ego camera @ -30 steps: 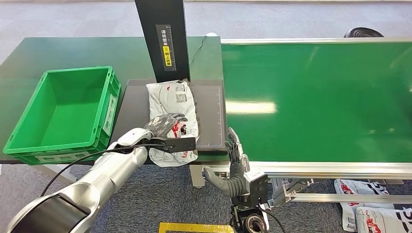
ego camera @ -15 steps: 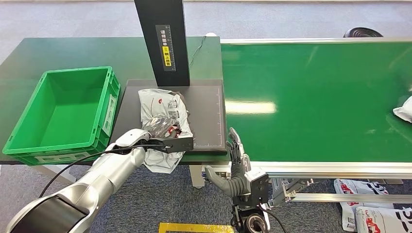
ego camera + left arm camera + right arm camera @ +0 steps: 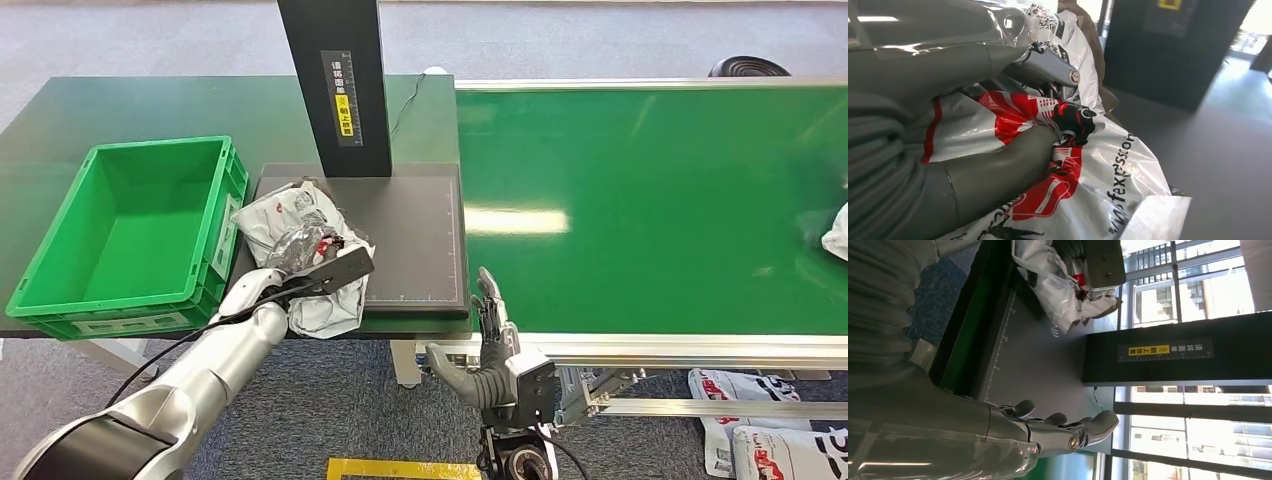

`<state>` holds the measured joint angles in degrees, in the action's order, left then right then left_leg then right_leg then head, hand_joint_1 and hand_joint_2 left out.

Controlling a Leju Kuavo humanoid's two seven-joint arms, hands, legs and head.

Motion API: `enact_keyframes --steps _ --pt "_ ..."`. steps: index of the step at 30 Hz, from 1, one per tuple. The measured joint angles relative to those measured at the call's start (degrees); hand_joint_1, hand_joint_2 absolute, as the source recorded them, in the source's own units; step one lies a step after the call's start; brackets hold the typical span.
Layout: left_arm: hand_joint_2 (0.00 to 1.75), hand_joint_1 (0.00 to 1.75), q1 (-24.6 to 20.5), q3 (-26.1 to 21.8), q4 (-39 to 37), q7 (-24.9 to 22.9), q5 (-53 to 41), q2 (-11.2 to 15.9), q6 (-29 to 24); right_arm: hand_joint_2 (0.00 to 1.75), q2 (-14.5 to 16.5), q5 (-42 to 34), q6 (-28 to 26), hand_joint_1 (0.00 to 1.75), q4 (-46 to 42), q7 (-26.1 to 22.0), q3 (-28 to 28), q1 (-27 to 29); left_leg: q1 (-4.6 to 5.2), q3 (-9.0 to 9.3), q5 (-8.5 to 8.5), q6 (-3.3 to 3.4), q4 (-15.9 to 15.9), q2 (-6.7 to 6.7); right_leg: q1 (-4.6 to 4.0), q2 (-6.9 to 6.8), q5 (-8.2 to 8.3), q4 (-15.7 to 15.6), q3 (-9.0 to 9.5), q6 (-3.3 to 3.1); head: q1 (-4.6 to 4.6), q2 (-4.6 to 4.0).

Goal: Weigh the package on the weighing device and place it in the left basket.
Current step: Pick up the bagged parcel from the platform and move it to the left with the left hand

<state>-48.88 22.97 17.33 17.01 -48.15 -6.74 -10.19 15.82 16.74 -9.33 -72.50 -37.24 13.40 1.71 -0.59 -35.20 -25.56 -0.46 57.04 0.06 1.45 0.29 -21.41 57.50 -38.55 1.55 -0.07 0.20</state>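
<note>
One package, white with red print, bunched in left hand fingers; dragged toward 9 o'clock over past second, now at scale plate left edge beside green basket. Weighing likely done, drop-off pending. Right hand at 6 o'clock, fingers spread, holding nothing.

1. The package, a crumpled white plastic mailer with red and black print, overhangs the dark weighing device's left edge.
2. The green left basket appears empty, just beside it.
</note>
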Motion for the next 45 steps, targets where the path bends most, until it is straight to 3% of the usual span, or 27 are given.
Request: enact_keyframes --steps 14,39,45 --pt "1.75 1.75 -4.7 -8.8 2.2 -0.1 0.3 1.9 -2.5 1.75 0.0 -1.2 -1.3 0.00 0.1 0.1 0.4 -0.1 0.00 -0.11 0.00 0.00 0.0 -0.01 0.00 0.00 0.00 0.0 -0.11 0.00 -0.01 0.00" --pt "1.75 1.75 -6.7 -10.1 2.4 -0.8 -0.3 3.2 -1.5 1.75 0.0 -1.6 -1.4 0.00 0.4 0.0 0.5 -0.2 0.00 -0.15 -0.01 0.00 0.0 -0.01 0.00 0.00 0.00 0.0 -0.16 0.00 0.00 0.00" --pt "1.75 1.75 -10.0 -16.1 3.8 0.4 6.0 5.0 0.6 1.75 0.0 -1.6 -1.5 0.00 0.4 -0.2 0.5 0.0 -0.01 -0.19 0.00 0.00 0.0 0.04 0.00 0.03 0.01 0.0 -0.23 0.00 -0.02 0.00"
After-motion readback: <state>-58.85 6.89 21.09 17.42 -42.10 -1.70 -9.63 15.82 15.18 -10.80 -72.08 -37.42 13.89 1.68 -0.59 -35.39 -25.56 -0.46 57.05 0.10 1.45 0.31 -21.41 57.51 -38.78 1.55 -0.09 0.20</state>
